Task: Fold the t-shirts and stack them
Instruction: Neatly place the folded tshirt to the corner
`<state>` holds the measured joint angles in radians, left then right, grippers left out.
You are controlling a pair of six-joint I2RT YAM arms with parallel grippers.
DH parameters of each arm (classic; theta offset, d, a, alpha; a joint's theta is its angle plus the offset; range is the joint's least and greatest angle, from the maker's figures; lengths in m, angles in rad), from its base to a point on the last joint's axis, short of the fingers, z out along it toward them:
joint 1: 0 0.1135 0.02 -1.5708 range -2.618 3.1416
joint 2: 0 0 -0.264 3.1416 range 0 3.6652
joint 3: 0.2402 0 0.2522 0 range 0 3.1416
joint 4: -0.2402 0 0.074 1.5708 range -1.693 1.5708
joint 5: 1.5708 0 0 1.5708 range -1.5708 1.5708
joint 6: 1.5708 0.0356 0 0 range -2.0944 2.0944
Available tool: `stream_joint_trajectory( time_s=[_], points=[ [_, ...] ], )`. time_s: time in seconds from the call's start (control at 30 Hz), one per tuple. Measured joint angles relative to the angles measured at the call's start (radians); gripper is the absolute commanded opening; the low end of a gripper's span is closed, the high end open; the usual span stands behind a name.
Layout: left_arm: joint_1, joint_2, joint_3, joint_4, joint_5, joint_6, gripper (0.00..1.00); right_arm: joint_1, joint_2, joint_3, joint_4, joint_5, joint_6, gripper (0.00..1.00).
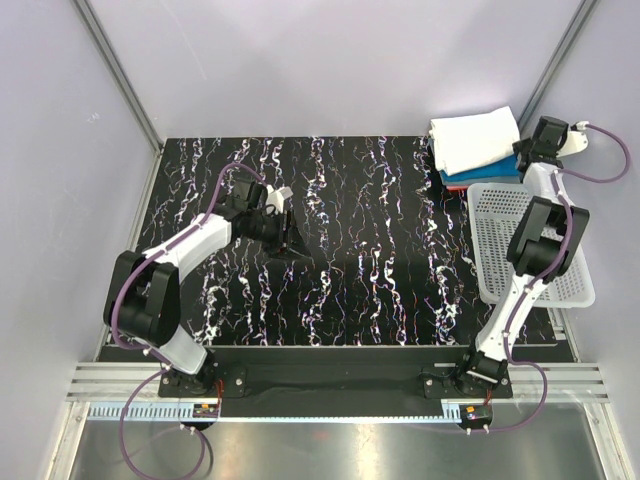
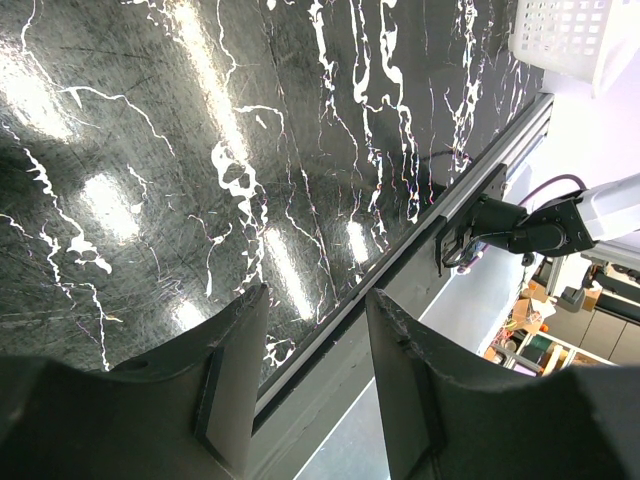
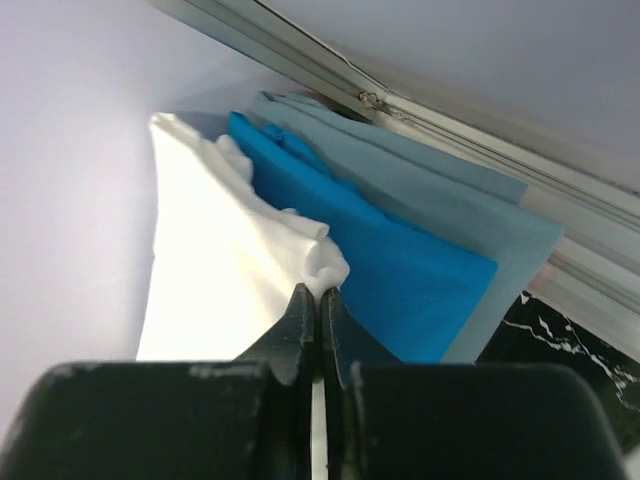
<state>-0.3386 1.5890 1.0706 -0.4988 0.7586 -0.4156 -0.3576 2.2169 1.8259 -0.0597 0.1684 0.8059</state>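
**T-shirts stacked in the far right corner, right gripper closed at the white one**

Closest to me, the left gripper (image 1: 289, 234) hangs low over the black marbled table (image 1: 380, 250). Its jaws stand partway apart with nothing between them, bare tabletop and the table's edge rail showing through the gap in the left wrist view.

Further along the right edge sits a white lattice basket (image 1: 490, 240). The right arm reaches straight across it, so the arm hides much of the basket's middle.

Beyond the basket, hard against the back wall, lies the stack. The white t-shirt (image 1: 475, 138) is on top, folded into a rough rectangle but rumpled along one edge. The bright blue t-shirt (image 1: 480, 177) lies flat beneath it, poking out on the near side. A paler blue layer (image 3: 480, 235) shows below that.

The right gripper (image 3: 318, 300) has its fingers pressed fully together, with the tips right at the bunched white edge. I cannot tell whether any cloth is caught between them.
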Motion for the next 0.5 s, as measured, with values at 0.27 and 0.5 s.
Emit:
stream_joint_trajectory(
  time_s=[0.27,0.5],
  points=[
    [0.0,-0.019,-0.002,0.001,0.002,-0.001,0.49,0.0,-0.109,-0.078,0.008,0.026,0.0,0.17],
    [0.0,-0.019,-0.002,0.0,0.002,-0.001,0.49,-0.003,-0.093,-0.085,0.002,0.023,-0.013,0.49]
  ],
)
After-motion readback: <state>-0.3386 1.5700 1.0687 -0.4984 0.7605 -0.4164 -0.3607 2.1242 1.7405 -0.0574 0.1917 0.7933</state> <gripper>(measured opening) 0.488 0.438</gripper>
